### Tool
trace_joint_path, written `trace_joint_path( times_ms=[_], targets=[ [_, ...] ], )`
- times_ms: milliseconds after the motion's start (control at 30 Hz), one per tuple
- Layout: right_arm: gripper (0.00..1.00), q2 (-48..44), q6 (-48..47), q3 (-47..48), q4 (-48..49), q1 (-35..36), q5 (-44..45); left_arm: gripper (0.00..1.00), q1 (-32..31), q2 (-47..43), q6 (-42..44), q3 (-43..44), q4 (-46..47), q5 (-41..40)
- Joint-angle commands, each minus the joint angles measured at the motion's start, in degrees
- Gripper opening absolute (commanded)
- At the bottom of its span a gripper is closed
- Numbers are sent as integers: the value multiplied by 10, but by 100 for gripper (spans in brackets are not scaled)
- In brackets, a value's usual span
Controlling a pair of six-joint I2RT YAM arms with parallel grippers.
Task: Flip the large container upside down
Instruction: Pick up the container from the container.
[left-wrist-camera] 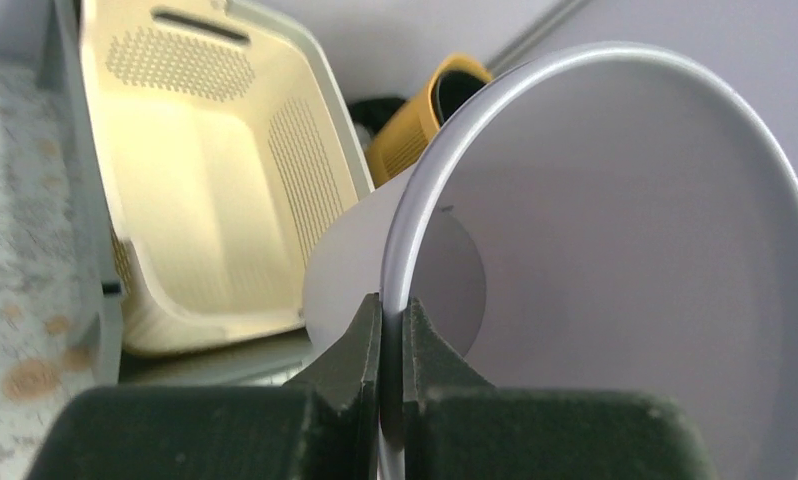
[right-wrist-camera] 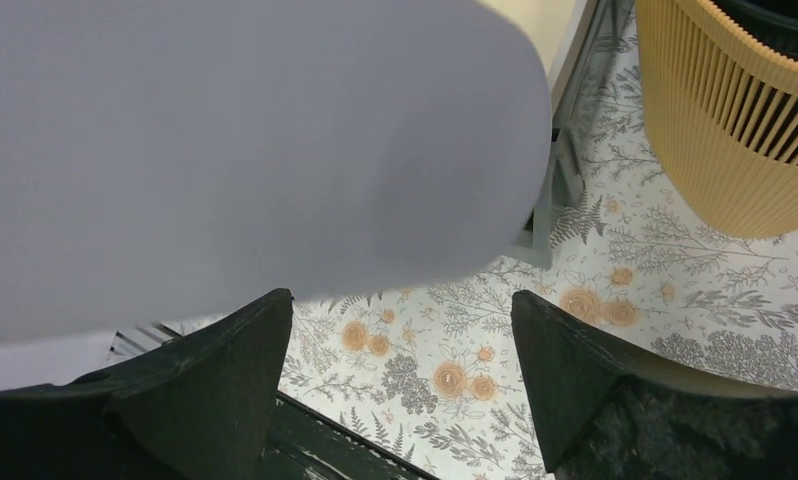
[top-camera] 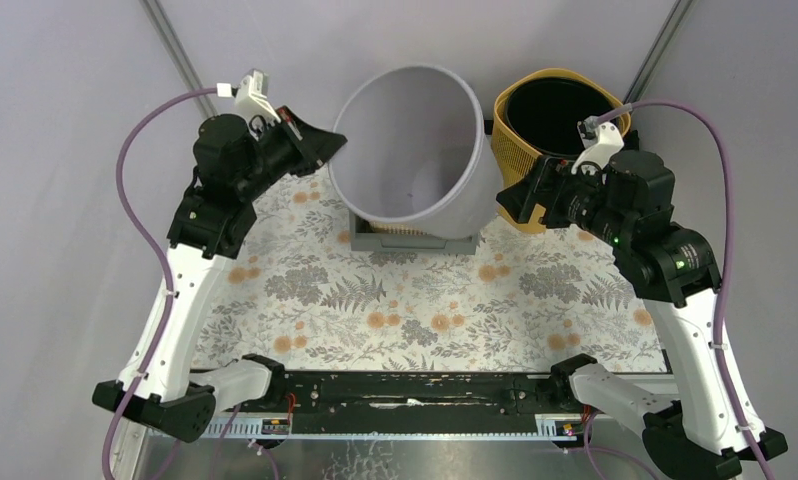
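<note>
The large pale grey plastic container [top-camera: 415, 150] is up off the desk [top-camera: 375, 300]. It is tilted, its open mouth still facing upward, and its base is over a cream perforated basket in a grey frame [top-camera: 407, 236] at the back of the floral-patterned cloth.

The left end effector [top-camera: 335, 140] has the container by the left side of its rim. The two dark fingers [left-wrist-camera: 360, 345] are pressed together on the thin edge, one inside the wall and one outside.

The right end effector [top-camera: 513, 200] sits low against the container's right flank with its fingers spread wide. From its own camera the grey wall fills the space above the gap between them. I cannot tell whether either finger touches the plastic, and it is gripping nothing.

Just behind the right arm, at the back right corner, a yellow ribbed basket with a black inner lining [top-camera: 520, 150] stands upright, close beside the container.
</note>
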Motion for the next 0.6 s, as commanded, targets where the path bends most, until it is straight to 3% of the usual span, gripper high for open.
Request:
trace_joint_path(
  times_ms=[0,567],
  targets=[
    [88,-11,-7,38,-18,3,26,0,1,-34,-45,-65,33,81],
    [89,-16,-8,39,-27,4,29,0,-8,-155,-18,-263,-29,107]
  ],
)
